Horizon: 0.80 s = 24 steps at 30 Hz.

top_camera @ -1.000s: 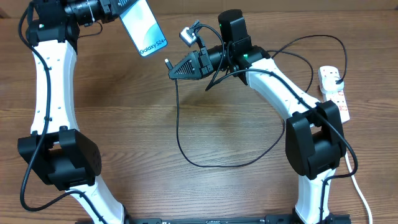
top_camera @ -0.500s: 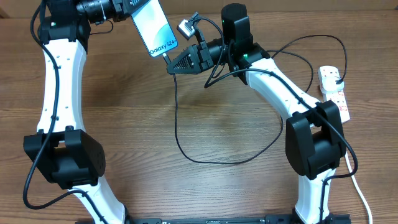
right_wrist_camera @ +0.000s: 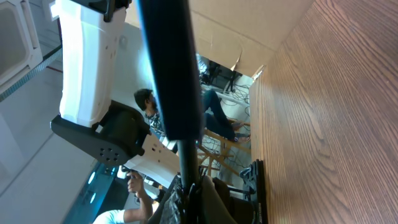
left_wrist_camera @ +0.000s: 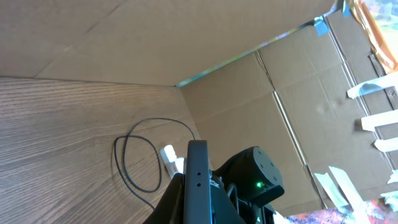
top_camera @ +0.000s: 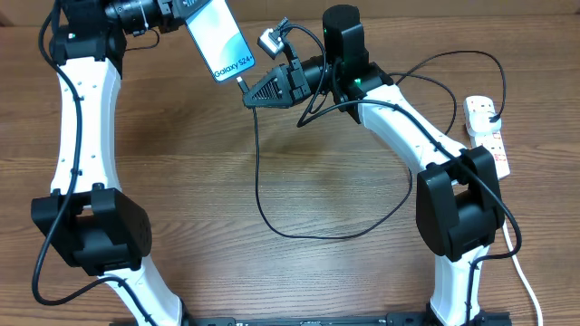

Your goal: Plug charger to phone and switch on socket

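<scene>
The grained wooden table (top_camera: 181, 181) bears the oblong white socket (top_camera: 489, 136) at its right edge; the left gripper (top_camera: 186, 9) pinches the slim glossy phone (top_camera: 222, 41) aloft; the right gripper (top_camera: 250, 93) clamps the thin black charger (top_camera: 256, 163), tip at the phone's lower edge.

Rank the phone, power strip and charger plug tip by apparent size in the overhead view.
1. phone, but it is held up nearer the camera, so its lead is unsure
2. power strip
3. plug tip, clearly smallest

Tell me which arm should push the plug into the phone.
Right. The right gripper holds the cable with its tip at the lower edge of the phone; the left gripper only holds the phone.
</scene>
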Available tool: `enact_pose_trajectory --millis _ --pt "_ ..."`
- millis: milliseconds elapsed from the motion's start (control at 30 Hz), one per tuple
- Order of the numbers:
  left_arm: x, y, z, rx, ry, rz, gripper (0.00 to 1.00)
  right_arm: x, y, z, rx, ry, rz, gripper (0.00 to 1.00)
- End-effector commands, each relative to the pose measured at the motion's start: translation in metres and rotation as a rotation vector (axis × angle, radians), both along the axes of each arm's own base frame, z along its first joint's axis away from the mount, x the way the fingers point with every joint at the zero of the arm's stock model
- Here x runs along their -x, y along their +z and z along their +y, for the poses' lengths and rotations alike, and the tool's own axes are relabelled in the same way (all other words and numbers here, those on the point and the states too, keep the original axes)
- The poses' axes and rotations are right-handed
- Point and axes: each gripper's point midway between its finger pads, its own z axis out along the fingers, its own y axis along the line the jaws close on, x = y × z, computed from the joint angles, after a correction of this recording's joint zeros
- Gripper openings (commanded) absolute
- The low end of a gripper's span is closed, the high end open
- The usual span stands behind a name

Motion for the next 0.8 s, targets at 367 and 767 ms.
enact_pose_trajectory --millis 367,767 --pt "0.0072 0.0172 0.0006 -0.005 -0.014 -0.055 0.04 0.0011 0.0106 0.0030 -0.033 0.013 -0.070 0.04" --pt "0.0086 0.0150 0.0002 0.008 -0.016 -0.019 0.04 0.0010 0.0104 0.0028 -0.032 0.012 -0.067 0.04"
